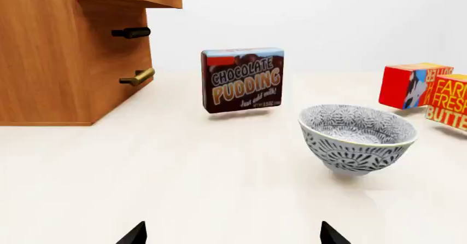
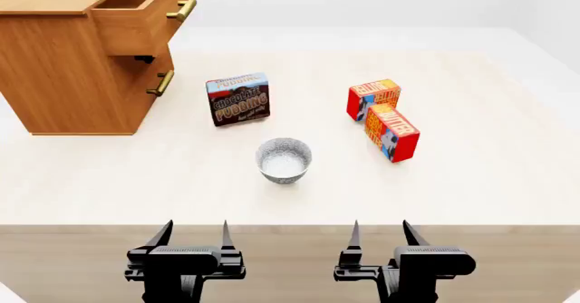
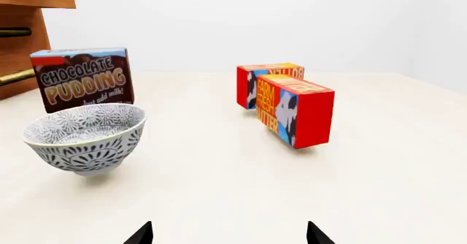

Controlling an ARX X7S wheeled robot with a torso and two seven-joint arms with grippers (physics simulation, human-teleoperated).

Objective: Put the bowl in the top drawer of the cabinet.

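The white bowl [image 2: 284,159] with blue-grey pattern stands upright near the middle of the table, also seen in the left wrist view as the bowl [image 1: 357,137] and in the right wrist view as the bowl [image 3: 85,137]. The wooden cabinet [image 2: 64,72] is at the far left; its top drawer [image 2: 140,11] is pulled out, brass handle [image 2: 181,9] forward. My left gripper [image 2: 193,235] and right gripper [image 2: 381,234] hover open at the table's near edge, both short of the bowl and holding nothing. Only the tips of the left gripper [image 1: 233,234] and right gripper [image 3: 227,234] show in the wrist views.
A chocolate pudding box [image 2: 238,98] stands between cabinet and bowl. Two red butter boxes [image 2: 392,132] lie to the bowl's right. The lower drawer's brass handle [image 2: 163,82] sticks out from the cabinet front. The table's front edge [image 2: 290,226] runs just ahead of both grippers.
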